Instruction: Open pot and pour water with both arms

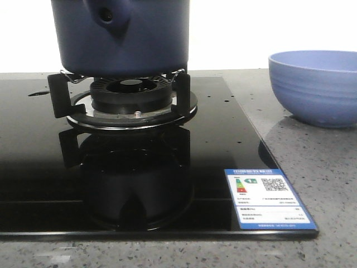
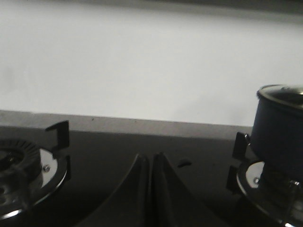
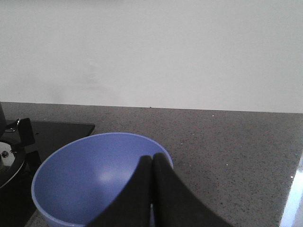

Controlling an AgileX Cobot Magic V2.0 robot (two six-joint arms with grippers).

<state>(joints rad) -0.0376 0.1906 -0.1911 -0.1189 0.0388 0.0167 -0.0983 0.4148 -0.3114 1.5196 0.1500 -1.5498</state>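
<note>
Start of task: pot lidded, beside closed left gripper; right gripper closed over bowl. Next: reaching for lid.

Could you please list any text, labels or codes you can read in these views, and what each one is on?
Blue-and-white sticker on the black glass cooktop: header and table rows too small and blurred to read.
Same sticker: a QR code and coloured rating bars, not legible.
Pot and bowl: no text visible.

A dark navy pot, a light-blue bowl, a glossy black hob, speckled grey counter.
</note>
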